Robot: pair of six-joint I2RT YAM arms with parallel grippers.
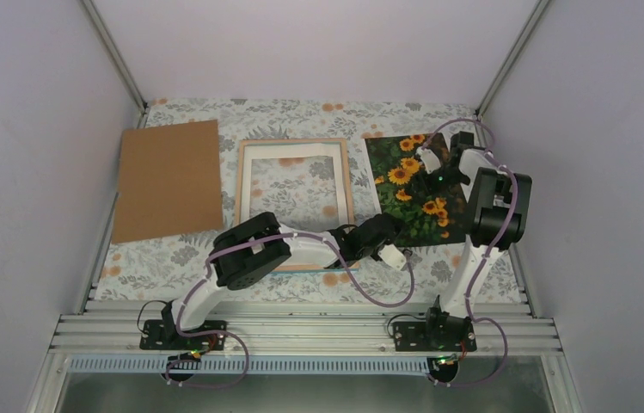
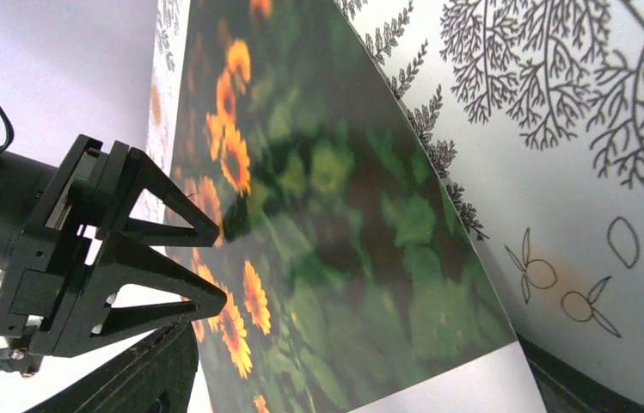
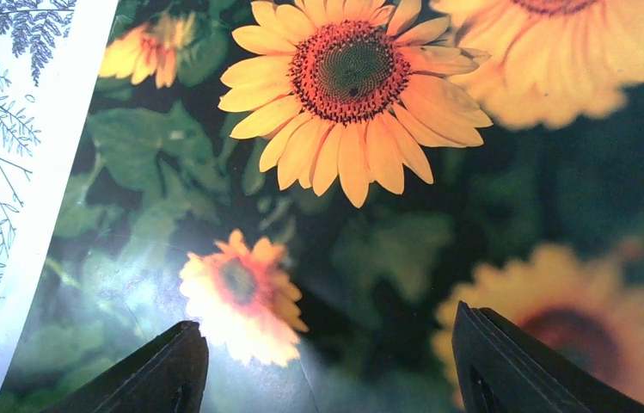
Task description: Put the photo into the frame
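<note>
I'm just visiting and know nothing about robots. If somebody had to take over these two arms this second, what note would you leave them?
Left claw: open, at the near left corner of the photo, gripping nothing that I can see.
Right claw: open, tips pointing down over the photo's far half, holding nothing.
Photo: picture side up on the cloth, right of the frame, outside it.
Frame: wood-coloured side up, in the middle, nothing in it; brown backing board to its left.
Done: nothing placed yet. Left to do: grasp the photo, lay it in the frame.
</note>
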